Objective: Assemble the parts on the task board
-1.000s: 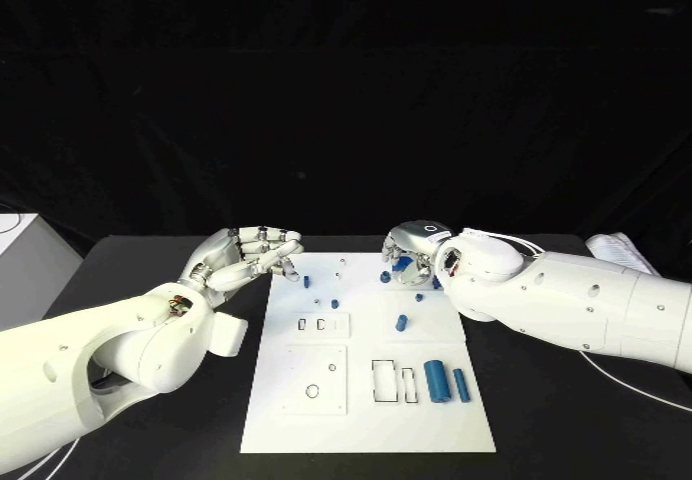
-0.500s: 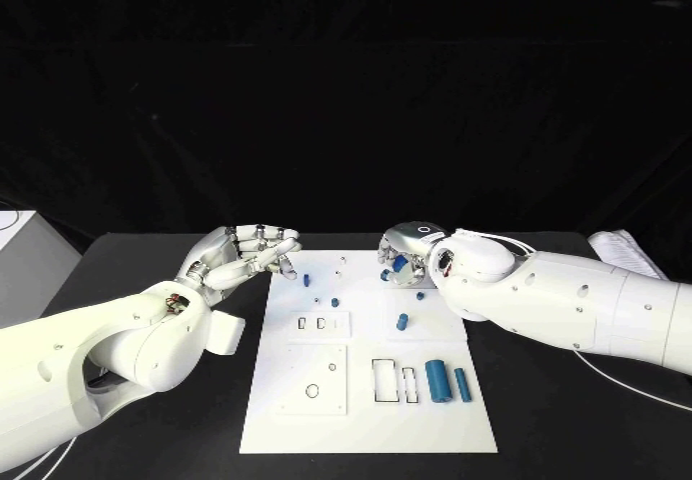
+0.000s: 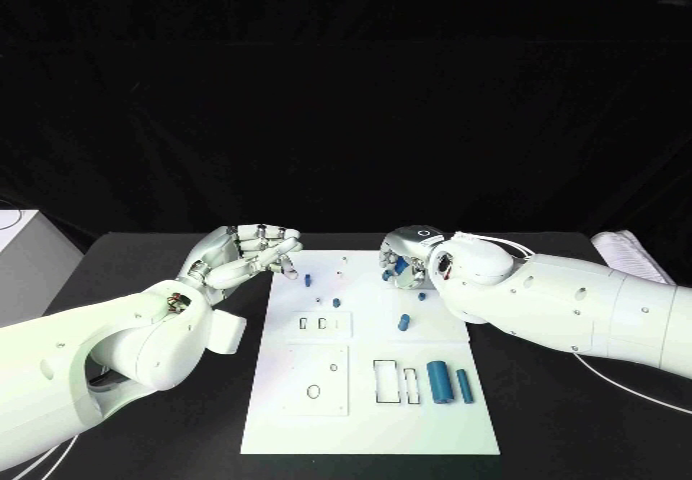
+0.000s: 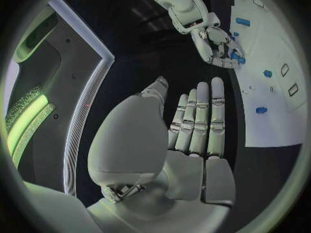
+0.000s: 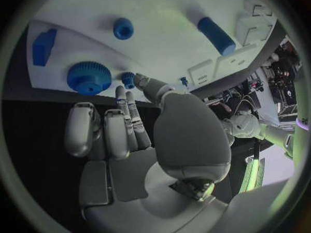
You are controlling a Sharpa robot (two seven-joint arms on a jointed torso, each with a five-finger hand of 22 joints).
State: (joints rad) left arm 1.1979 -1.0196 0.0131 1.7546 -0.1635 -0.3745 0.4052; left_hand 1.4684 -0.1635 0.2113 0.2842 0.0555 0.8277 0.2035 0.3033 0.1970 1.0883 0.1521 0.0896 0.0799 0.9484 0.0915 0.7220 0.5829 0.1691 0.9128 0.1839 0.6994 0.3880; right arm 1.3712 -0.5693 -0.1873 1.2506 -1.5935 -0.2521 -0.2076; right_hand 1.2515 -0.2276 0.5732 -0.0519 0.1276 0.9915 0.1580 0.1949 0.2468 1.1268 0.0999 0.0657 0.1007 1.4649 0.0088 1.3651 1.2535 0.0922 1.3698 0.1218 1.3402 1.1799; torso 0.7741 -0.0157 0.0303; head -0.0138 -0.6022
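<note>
From my remote station I record the task board [image 3: 369,400] lying flat in the middle of the black surface [image 3: 562,420], between the two arms.

Left hand [image 3: 245,255]: it hovers just off the board's far left corner, over the black surface. In the left wrist view its fingers [image 4: 197,119] lie straight and side by side, with the thumb standing apart, and nothing is in it.

Right hand [image 3: 410,257]: it is over the far edge of the board, palm down. In the right wrist view its fingers [image 5: 126,119] reach toward a small blue knob [image 5: 128,79] beside a larger toothed blue gear [image 5: 88,77]. I cannot tell whether the fingertips touch or pinch either piece, so I cannot tell the state of this hand.

Parts on the board: two blue cylinders [image 3: 438,381] lie side by side near the right edge, next to a rectangular slot [image 3: 385,381]. A small blue peg [image 3: 402,322] sits near the board's middle, and further small blue pieces [image 3: 336,301] stand toward the far end. A blue block [image 5: 43,46] sits at a board corner in the right wrist view.
</note>
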